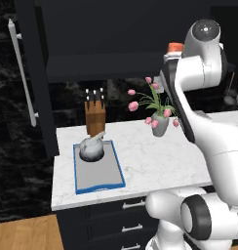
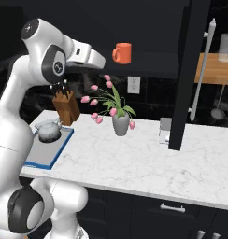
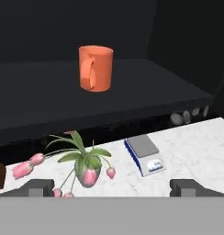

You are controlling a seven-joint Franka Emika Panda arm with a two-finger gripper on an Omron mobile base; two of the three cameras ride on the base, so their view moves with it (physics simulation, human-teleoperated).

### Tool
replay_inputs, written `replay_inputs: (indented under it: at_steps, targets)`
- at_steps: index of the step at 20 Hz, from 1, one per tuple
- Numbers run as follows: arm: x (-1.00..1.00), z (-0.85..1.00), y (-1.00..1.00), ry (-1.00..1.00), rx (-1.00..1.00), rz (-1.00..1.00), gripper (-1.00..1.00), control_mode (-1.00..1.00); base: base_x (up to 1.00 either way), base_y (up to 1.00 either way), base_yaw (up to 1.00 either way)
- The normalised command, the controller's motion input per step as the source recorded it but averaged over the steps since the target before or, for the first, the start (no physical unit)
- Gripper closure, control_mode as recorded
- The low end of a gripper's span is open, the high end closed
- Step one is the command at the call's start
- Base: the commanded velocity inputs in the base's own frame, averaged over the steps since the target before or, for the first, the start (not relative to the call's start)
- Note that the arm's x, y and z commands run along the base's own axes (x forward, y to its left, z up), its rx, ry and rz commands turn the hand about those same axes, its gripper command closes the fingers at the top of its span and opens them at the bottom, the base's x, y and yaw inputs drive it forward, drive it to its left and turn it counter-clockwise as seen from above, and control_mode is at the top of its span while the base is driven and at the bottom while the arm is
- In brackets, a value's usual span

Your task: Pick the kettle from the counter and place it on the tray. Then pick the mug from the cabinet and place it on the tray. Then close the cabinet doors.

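Note:
The grey kettle (image 1: 91,148) sits on the far end of the blue-rimmed tray (image 1: 101,178) on the counter (image 1: 155,161), also seen as the kettle (image 2: 48,130) on the tray (image 2: 43,154). The orange-red mug (image 2: 122,52) stands upright on the dark shelf of the open cabinet (image 2: 148,70). My gripper (image 2: 102,60) hovers level with that shelf, a short way in front of the mug and apart from it. In the hand view the mug (image 3: 95,68) is straight ahead, handle toward me, and my gripper (image 3: 112,187) is open with its fingertips (image 3: 38,187) spread wide and nothing between them.
A grey vase of pink tulips (image 2: 120,122) stands on the counter under the mug. A knife block (image 1: 95,117) is behind the tray. The cabinet doors (image 2: 186,74) (image 1: 28,73) hang open on both sides. A small grey and blue device (image 3: 143,153) lies on the marble.

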Motion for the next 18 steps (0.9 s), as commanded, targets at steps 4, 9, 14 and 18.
replay_inputs:
  at_steps: [4,9,14,18]
  targets:
    - [0.58,0.0,0.0,0.0,0.0,-0.02,-1.0,-1.0,0.0,0.0,0.0]
    - [0.41,0.0,-0.1,0.0,0.0,-0.08,-1.0,-1.0,0.0,0.0,0.0]
    - [0.42,0.0,-0.04,0.0,0.0,-0.12,-1.0,-1.0,0.0,0.0,0.0]
    - [0.48,-0.06,0.0,0.0,0.0,-0.08,-1.0,-1.0,0.0,0.0,0.0]
